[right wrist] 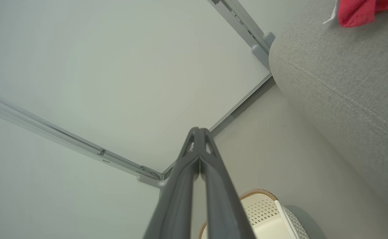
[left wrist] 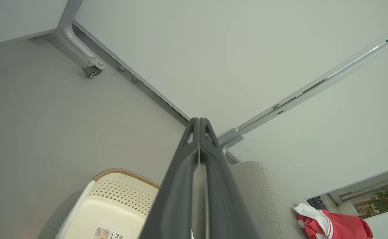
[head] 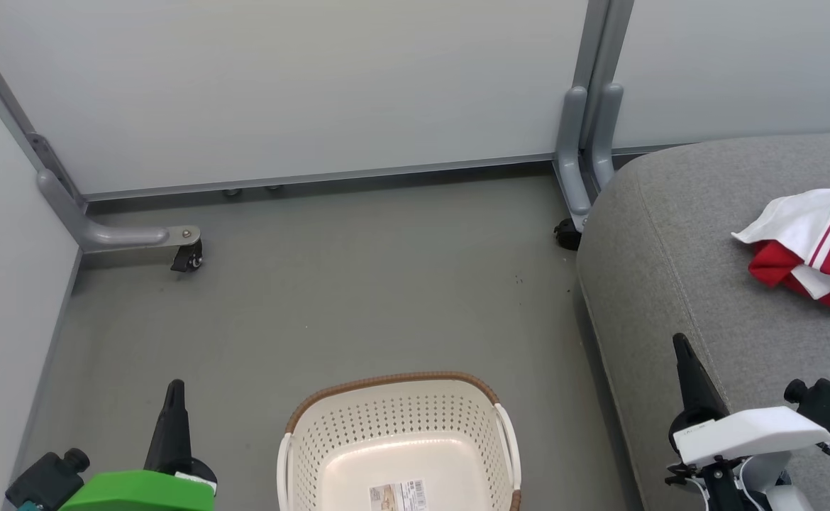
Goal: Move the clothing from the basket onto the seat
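Note:
The cream perforated basket (head: 397, 443) with a brown rim sits on the floor at the bottom centre; its visible inside holds just a paper label. Red and white clothing (head: 816, 241) lies crumpled on the grey seat (head: 677, 270) at the right. My left gripper (head: 174, 389) is shut and empty at the lower left, beside the basket. My right gripper (head: 681, 342) is shut and empty over the seat's front edge, short of the clothing. The left wrist view shows shut fingers (left wrist: 199, 123), the basket (left wrist: 114, 202) and the clothing (left wrist: 333, 225). The right wrist view shows shut fingers (right wrist: 199, 132), the seat (right wrist: 346, 79) and the basket (right wrist: 263, 212).
Pale partition panels (head: 316, 85) wall in the grey floor at the back and left. Their grey feet carry castors (head: 188, 259) at the back left and another castor (head: 567, 234) by the seat's corner. Open floor (head: 330, 291) lies between the basket and the panels.

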